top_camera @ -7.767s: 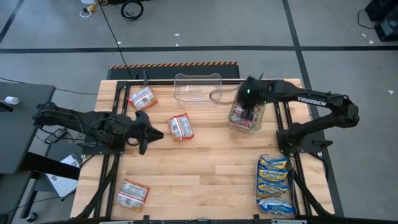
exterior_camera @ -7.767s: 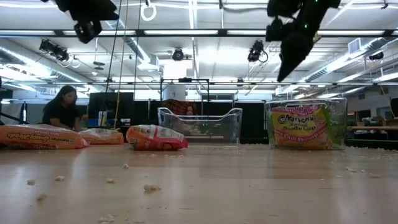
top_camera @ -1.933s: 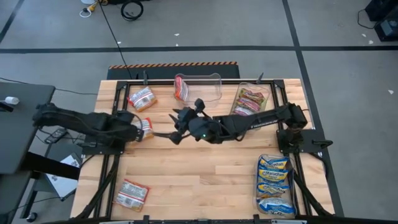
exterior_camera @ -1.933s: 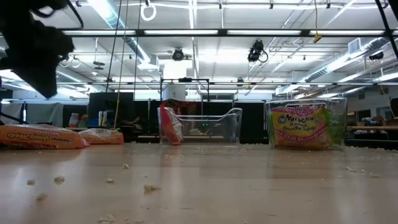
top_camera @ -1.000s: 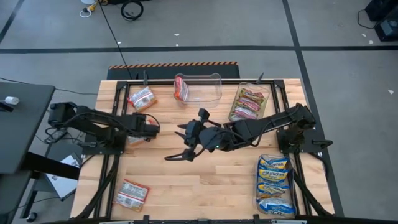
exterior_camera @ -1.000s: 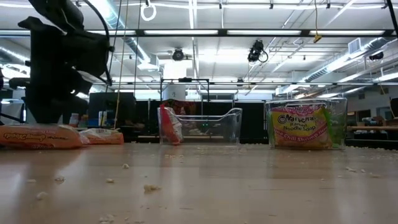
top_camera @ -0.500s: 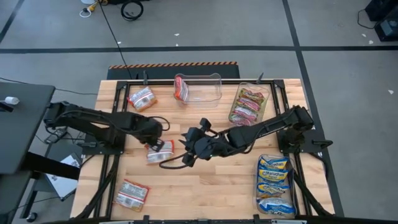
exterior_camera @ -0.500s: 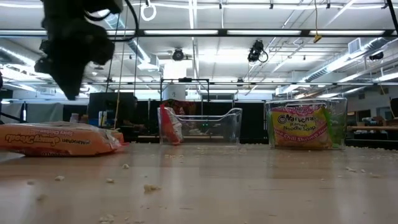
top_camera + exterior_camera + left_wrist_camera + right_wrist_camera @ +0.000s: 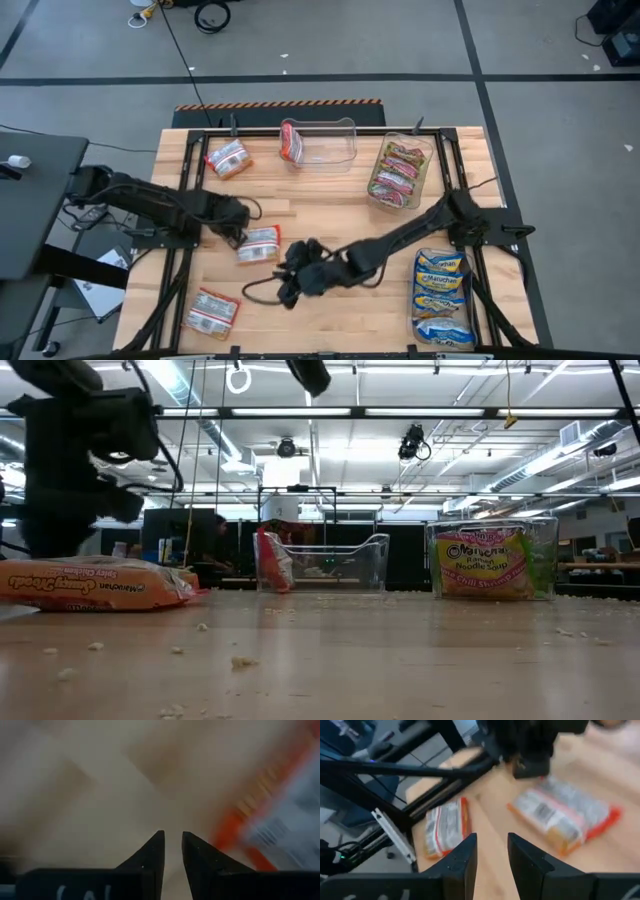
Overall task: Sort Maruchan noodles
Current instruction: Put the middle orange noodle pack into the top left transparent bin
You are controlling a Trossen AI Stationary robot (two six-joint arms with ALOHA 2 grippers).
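Note:
A red-and-white noodle packet (image 9: 258,243) lies flat on the table, also in the left wrist view (image 9: 280,820) and the right wrist view (image 9: 565,820). My left gripper (image 9: 236,224) hangs just left of it, pointing down, its fingers (image 9: 171,845) narrowly open over bare wood. My right gripper (image 9: 285,290) is high over the table's middle near side, pointing toward the left edge, open (image 9: 492,850) and empty. Two more red-and-white packets lie at the far left (image 9: 228,158) and near left (image 9: 210,312).
At the far edge stand a clear bin (image 9: 335,150) with one red packet upright inside (image 9: 290,140) and a bin of red and green packets (image 9: 400,170). Blue-and-yellow packets (image 9: 440,295) are stacked at the near right. Crumbs dot the wood.
The red-and-white packet has come out from under my left gripper and lies flat closer to the near edge. The left gripper then drew back a little toward the left edge. My right gripper has risen a little and gone toward the near edge, rolling as it went.

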